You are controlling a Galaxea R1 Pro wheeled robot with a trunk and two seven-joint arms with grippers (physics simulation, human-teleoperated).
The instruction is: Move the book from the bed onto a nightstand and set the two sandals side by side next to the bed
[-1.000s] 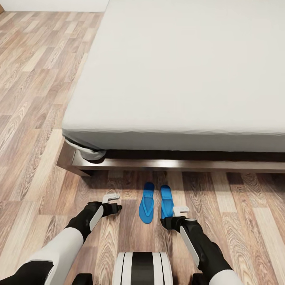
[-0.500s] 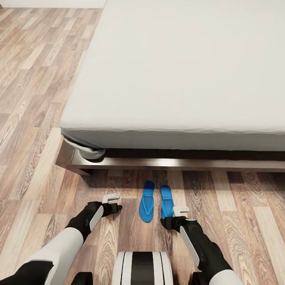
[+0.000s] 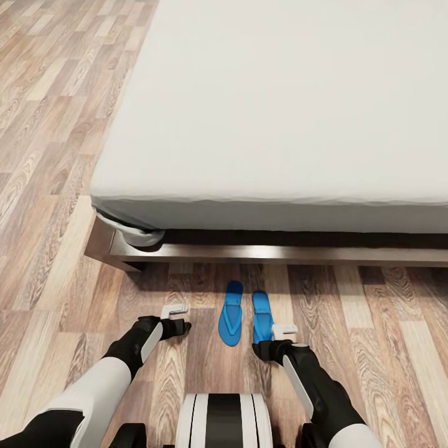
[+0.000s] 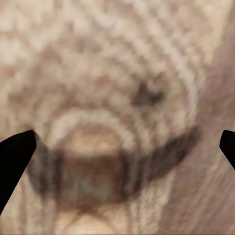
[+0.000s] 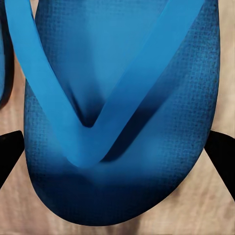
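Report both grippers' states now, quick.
Left gripper: open, holding nothing, above bare wood floor.
Right gripper: closed on the right sandal, holding it by its sides.

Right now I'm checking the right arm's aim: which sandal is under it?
The sandal on the right, partly hidden by the right gripper; the other sandal lies clear between the arms.

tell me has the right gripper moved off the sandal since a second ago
No. The right gripper stays over the right sandal, same gap to the base; the bed shifts from body movement.
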